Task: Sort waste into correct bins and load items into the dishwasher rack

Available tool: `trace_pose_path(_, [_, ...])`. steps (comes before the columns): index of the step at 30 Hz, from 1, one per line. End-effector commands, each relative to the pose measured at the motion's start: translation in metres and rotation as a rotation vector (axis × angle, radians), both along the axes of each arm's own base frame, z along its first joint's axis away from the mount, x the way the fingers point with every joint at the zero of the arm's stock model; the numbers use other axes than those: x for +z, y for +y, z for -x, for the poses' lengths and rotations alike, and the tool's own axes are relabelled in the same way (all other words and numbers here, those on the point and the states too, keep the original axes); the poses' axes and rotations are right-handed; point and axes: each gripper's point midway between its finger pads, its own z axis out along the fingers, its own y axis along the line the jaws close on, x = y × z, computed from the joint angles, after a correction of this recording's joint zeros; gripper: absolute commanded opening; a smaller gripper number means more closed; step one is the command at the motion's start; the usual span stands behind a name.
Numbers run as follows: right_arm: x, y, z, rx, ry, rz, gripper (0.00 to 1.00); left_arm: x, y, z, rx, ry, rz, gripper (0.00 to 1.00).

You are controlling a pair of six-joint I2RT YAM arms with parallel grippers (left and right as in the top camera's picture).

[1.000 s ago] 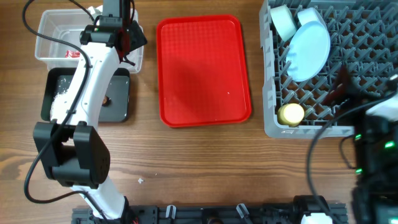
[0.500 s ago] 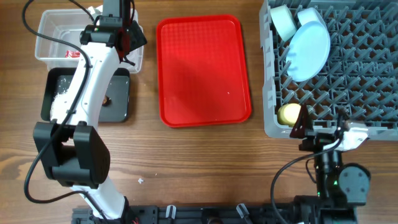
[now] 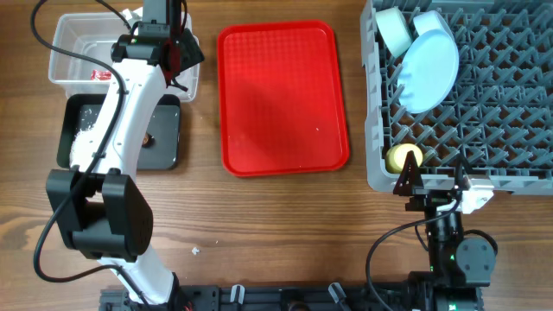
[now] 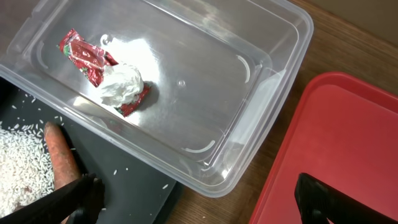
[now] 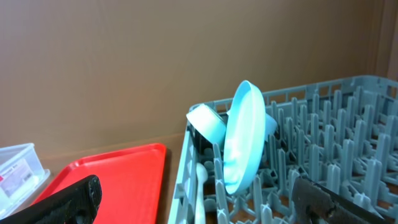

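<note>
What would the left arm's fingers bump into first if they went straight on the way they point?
Most likely the clear plastic tub: its near corner lies between the open left fingers. Depth is hard to judge from this view.

My wooden table (image 3: pixel 285 216) carries a clear tub (image 3: pixel 65 34) beside a black tray (image 3: pixel 168 151), a red serving tray (image 3: pixel 281 104), a grey rack (image 3: pixel 376 164), and a pale speck (image 3: pixel 196 251), maybe a crumb.

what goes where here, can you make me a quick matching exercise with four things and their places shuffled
Things:
1 wrapper
2 carrot piece
3 plate
4 yellow cup

Places:
a black tray, beside the rice
b rack, by its near-left corner
c clear tub
d rack, standing on edge beside a bowl

Pairs: 1-c, 2-a, 3-d, 4-b
</note>
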Motion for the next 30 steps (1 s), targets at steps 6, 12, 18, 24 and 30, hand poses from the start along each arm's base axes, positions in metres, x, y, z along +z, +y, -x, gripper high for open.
trace_pose_path(6, [-0.001, 0.008, -0.003, 0.045, -0.098, 0.021, 1.0, 0.014, 0.003, 0.0, 0.021, -0.037, 0.001, 1.0])
trace_pose_path(12, [-0.01, 0.007, -0.004, 0.041, -0.059, 0.019, 1.0, 0.014, 0.003, 0.0, 0.021, -0.037, 0.001, 1.0])
trace_pose_path(18, [-0.041, 0.007, -0.007, 0.042, 0.069, 0.009, 1.0, 0.014, 0.003, 0.0, 0.021, -0.037, 0.001, 1.0])
trace_pose_path(24, [-0.042, 0.007, -0.007, 0.042, 0.07, 0.01, 1.0, 0.014, 0.003, 0.0, 0.021, -0.037, 0.001, 1.0])
trace_pose_path(30, [-0.042, 0.007, -0.007, 0.042, 0.07, 0.009, 1.0, 0.014, 0.003, 0.0, 0.021, -0.037, 0.001, 1.0])
